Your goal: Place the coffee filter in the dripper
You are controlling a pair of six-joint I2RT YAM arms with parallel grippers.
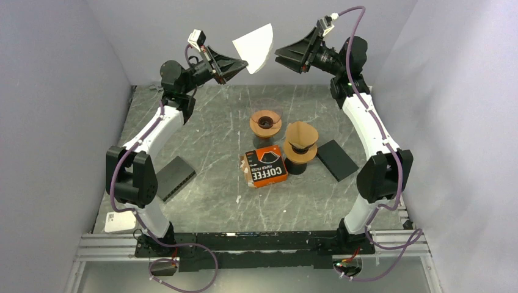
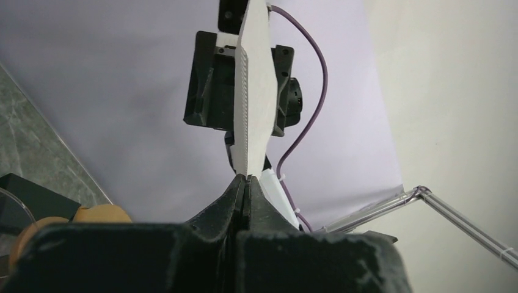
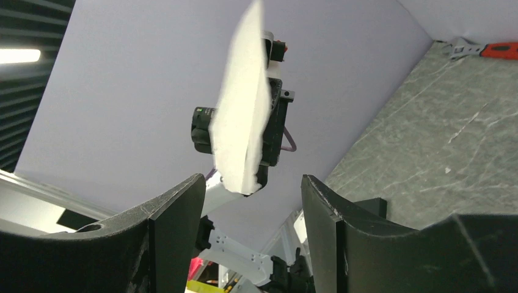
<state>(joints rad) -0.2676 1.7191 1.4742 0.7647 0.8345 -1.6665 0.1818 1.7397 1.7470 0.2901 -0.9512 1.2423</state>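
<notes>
Coffee filter (image 1: pixel 253 47) aloft, behind dripper (image 1: pixel 266 122); dripper behind filter box (image 1: pixel 264 166), left of second dripper (image 1: pixel 300 143).

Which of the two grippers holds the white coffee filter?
The left gripper: its jaws pinch a corner of the coffee filter, while the right gripper has open jaws, gripping nothing.
</notes>
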